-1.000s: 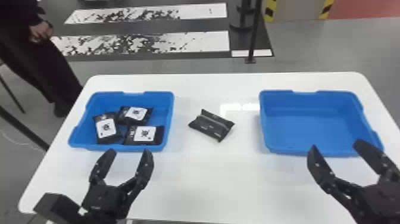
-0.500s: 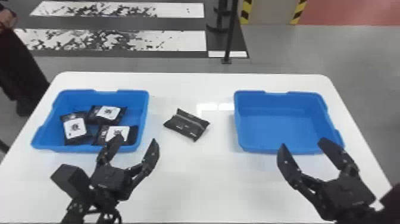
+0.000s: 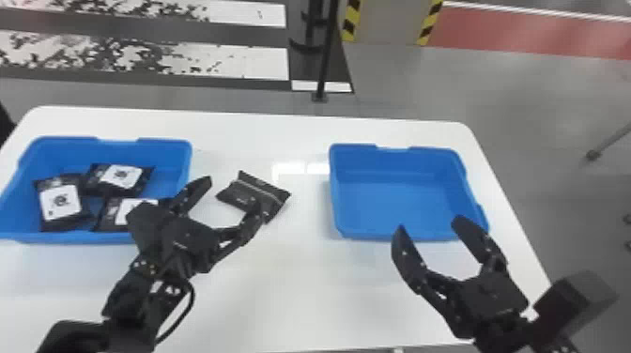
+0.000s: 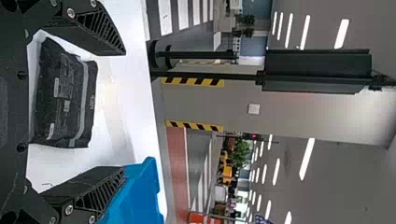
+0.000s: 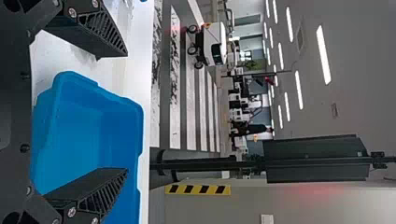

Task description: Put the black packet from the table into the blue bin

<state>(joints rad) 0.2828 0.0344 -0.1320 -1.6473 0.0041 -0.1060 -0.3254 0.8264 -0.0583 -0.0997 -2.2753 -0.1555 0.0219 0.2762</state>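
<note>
In the head view my left gripper (image 3: 234, 199) stands open above the table, its right finger overlapping the near side of the black packet (image 3: 244, 191). The left wrist view has the packet (image 4: 63, 95) lying on the table between the spread fingers of my left gripper (image 4: 123, 111), not gripped. My right gripper (image 3: 429, 225) is open near the front edge of the right blue bin (image 3: 399, 197), which holds nothing. In the right wrist view my right gripper (image 5: 127, 112) has that bin (image 5: 79, 135) between and beyond its fingers.
On the left stands another blue bin (image 3: 164, 143) with several black packets (image 3: 61, 202) inside, partly behind the left gripper. Both bins rest on the white table (image 3: 291, 291). A black post (image 3: 326, 51) stands on the floor beyond the table.
My left gripper has moved forward and right, up to the packet. The head view has shifted, moving the table within it. My right gripper remains open by the right bin.
</note>
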